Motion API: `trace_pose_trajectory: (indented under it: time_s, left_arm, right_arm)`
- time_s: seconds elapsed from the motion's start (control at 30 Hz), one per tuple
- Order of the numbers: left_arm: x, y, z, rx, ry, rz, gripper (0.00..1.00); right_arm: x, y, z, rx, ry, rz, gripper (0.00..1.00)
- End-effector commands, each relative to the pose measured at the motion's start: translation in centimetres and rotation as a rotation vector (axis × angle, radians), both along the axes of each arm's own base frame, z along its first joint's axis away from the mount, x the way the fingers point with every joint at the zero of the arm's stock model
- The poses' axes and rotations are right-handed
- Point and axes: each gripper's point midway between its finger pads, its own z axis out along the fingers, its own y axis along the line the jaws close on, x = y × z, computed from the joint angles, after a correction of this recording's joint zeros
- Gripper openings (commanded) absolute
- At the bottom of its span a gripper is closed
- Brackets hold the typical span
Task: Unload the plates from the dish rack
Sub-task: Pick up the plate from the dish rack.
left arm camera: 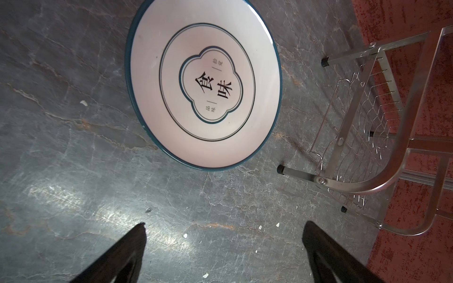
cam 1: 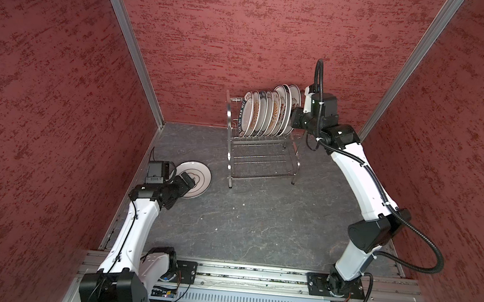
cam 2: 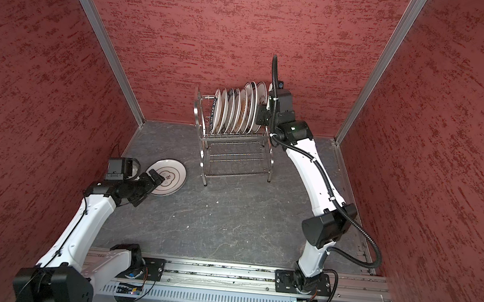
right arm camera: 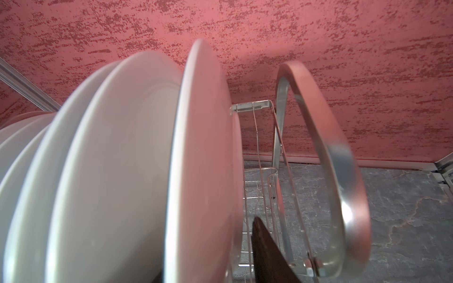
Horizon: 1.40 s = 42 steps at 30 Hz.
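One plate (left arm camera: 203, 85) flat before spread left claw (left arm camera: 225, 224), right claw (cam 1: 294, 115) at racked plates (cam 1: 268, 112), grip unclear.

plates (right arm camera: 110, 171) cropped, dish rack (right arm camera: 343, 159) arch blurred

The dish rack (cam 1: 261, 159), shiny two-tier steel wire, stands upright at 12 o'clock on the desk (cam 1: 243, 226). Its top tier holds white plates (cam 1: 268, 113) on edge, packed close, those at the 3 o'clock end sitting higher. One teal-rimmed plate (cam 1: 199, 181) lies flat, face up, at 10 o'clock, well apart, with black characters at its centre.
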Motion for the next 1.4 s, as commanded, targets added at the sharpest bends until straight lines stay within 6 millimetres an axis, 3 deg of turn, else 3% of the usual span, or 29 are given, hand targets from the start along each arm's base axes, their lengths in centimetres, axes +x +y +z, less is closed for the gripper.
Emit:
trace_pose_trajectory:
  time_s: [0.0, 0.7, 1.2, 1.37]
  left_arm:
    - [0.4, -0.2, -0.2, -0.006, -0.01, -0.003, 0.99]
    - [0.4, -0.4, -1.4, -0.021, 0.035, -0.013, 0.99]
    - [0.3, -0.1, -1.7, 0.001, 0.024, -0.008, 0.99]
    - [0.2, 0.1, -1.7, 0.008, 0.022, 0.0, 0.99]
  right_arm:
    - [-0.1, -1.1, -0.5, -0.044, 0.022, -0.046, 0.31]
    - [-0.2, -0.7, 0.7, -0.047, -0.03, -0.06, 0.13]
    - [-0.6, 0.4, 3.4, -0.079, -0.121, -0.11, 0.0]
    - [-0.7, 0.7, 4.1, -0.088, -0.148, -0.125, 0.0]
